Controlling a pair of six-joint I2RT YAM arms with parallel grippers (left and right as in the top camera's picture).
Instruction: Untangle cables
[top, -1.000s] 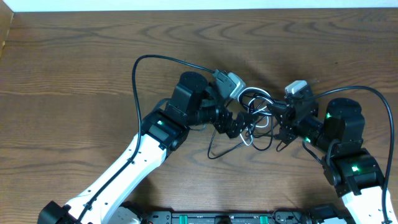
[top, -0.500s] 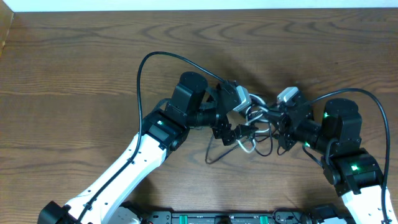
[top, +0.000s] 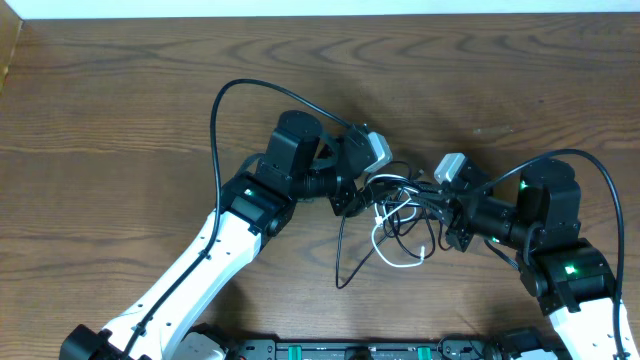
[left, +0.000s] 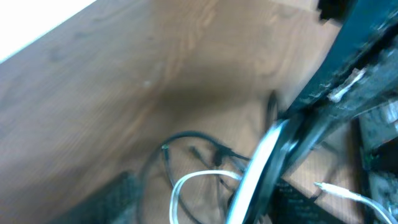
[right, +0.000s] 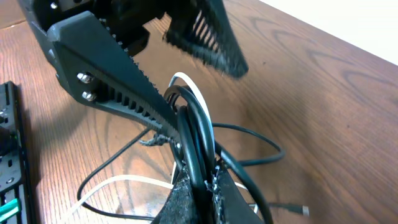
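Overhead, over the middle of the desk, the right tool (top: 432, 200) pinches the looped cables (top: 400, 228); the left tool (top: 356, 196) stands spread against them.

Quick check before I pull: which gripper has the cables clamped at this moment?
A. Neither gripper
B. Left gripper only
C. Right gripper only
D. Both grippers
C. In the right wrist view the right gripper is shut on the black loops of the cables. The left gripper has its toothed jaws standing apart, with one jaw beside the bundle.
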